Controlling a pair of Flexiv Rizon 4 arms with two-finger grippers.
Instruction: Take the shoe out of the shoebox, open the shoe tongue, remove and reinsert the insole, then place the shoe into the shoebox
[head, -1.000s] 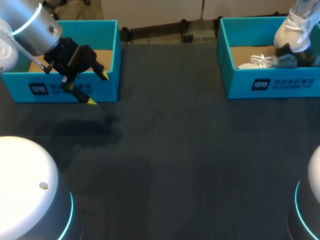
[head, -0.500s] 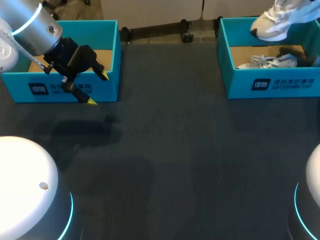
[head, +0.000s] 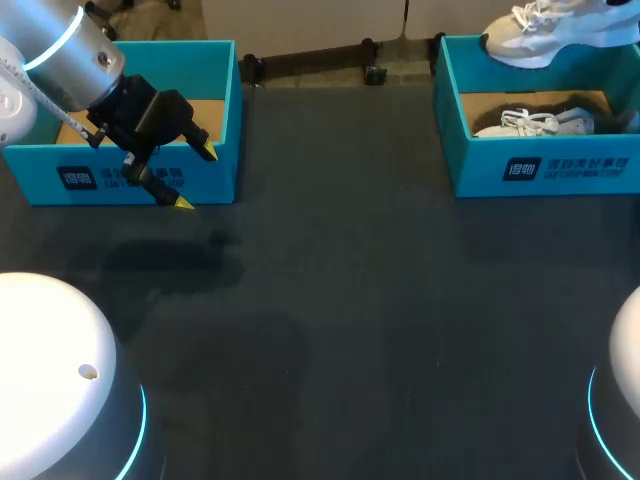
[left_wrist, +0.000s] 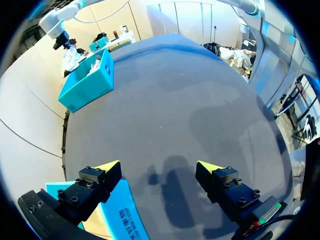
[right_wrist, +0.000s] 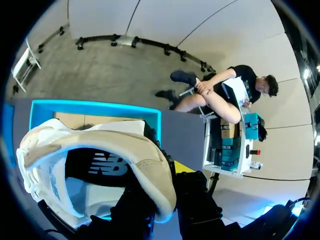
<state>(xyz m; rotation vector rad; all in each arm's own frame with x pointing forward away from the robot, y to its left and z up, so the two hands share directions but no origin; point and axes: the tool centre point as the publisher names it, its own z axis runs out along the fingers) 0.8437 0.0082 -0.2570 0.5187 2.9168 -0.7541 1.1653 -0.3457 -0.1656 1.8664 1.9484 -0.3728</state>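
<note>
Right gripper (right_wrist: 167, 176) closed on the heel collar of the shoe (head: 552, 33), which hangs clear above the right box (head: 545, 168). The shoe's long axis runs out from the gripper: heel at the fingers, toe ahead, opening turned toward the wrist. In the head view it lies roughly level, toe toward the left arm's side. A second shoe (head: 528, 122) lies in the box beneath. Left gripper (head: 195, 178) open and holding nothing, over the surface (head: 350, 300), with the left box (head: 150, 180) just beside one finger.
</note>
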